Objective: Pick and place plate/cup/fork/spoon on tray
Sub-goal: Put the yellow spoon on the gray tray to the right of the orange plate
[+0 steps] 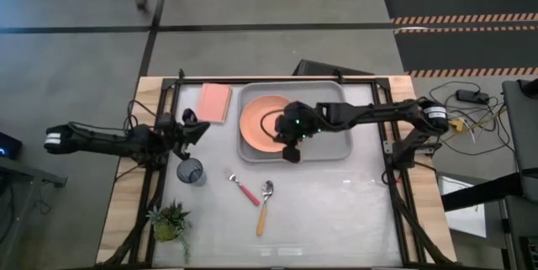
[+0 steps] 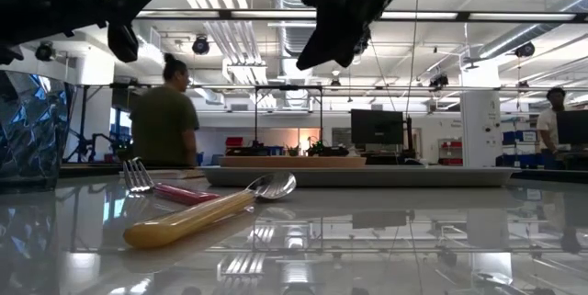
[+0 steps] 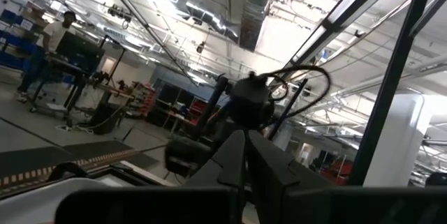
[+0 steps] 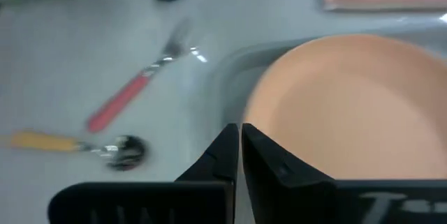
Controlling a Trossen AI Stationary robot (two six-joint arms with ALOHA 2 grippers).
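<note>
Presently the plate (image 1: pixel 262 119) lies on the tray (image 1: pixel 336 148); cup (image 1: pixel 190 172), fork (image 1: pixel 245 189) and spoon (image 1: pixel 263 206) remain on the table (image 1: pixel 336 211). The right gripper (image 1: pixel 290 154), fingers together, hovers at the tray's near rim, near the fork and spoon, whose handles point away from the tray. The left gripper (image 1: pixel 195 127) waits beside the cup; its fingers are closed.

Low view backlit, arms silhouetted; right wrist view blurred, perhaps motion; tabletop (image 2: pixel 386 240) glare.

Pink rectangular pad (image 1: pixel 214 103) at the table's far edge, small potted plant (image 1: pixel 171 222) near front-left corner, person (image 2: pixel 163 116) in the room behind
</note>
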